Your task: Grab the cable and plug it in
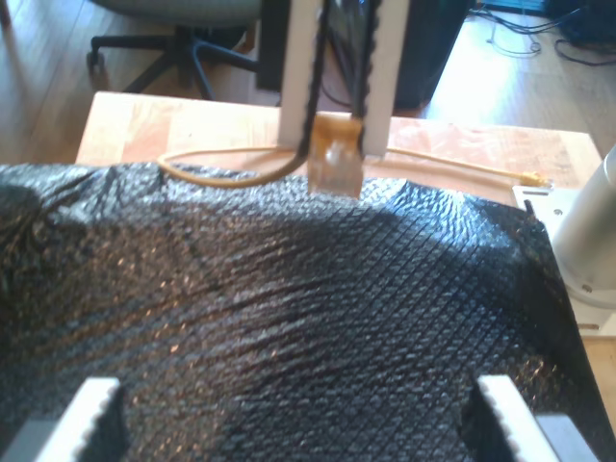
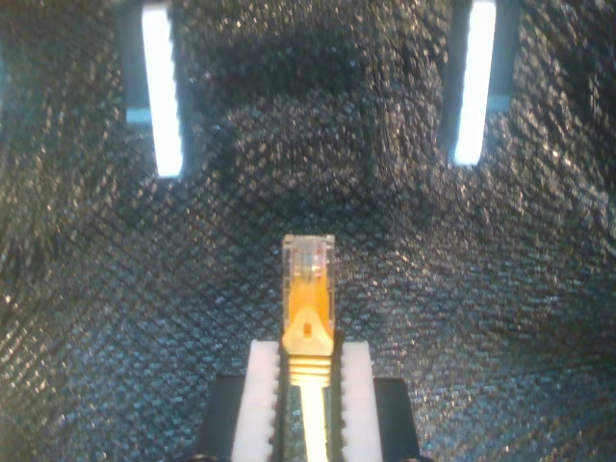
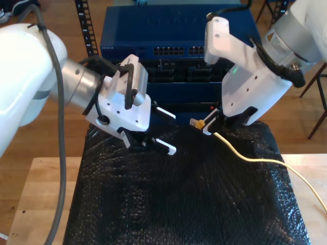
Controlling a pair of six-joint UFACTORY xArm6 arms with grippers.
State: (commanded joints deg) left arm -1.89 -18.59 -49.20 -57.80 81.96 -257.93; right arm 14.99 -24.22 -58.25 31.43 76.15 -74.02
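Observation:
The cable point(image 3: 240, 153) is thin and yellow, running from the exterior view's right edge across the black mat up to my second gripper point(image 3: 207, 126). My second gripper point(image 2: 308, 348) is shut on it just behind the clear plug point(image 2: 308, 265), which sticks out past the fingertips. My first gripper point(image 3: 167, 130) hangs open over the mat at the exterior view's left, facing the plug, nothing between its white toothed fingers point(image 1: 96, 414). The first wrist view shows my second gripper point(image 1: 337, 144) holding the plug point(image 1: 334, 168), the cable point(image 1: 221, 173) looping on the wood behind.
A black bubble-wrap mat point(image 3: 179, 204) covers the wooden table point(image 3: 46, 204). A blue network switch point(image 3: 173, 35) with a row of ports point(image 3: 173, 51) stands behind the grippers. The cable's other plug point(image 1: 531, 177) lies on the wood near a white arm base point(image 1: 587, 221).

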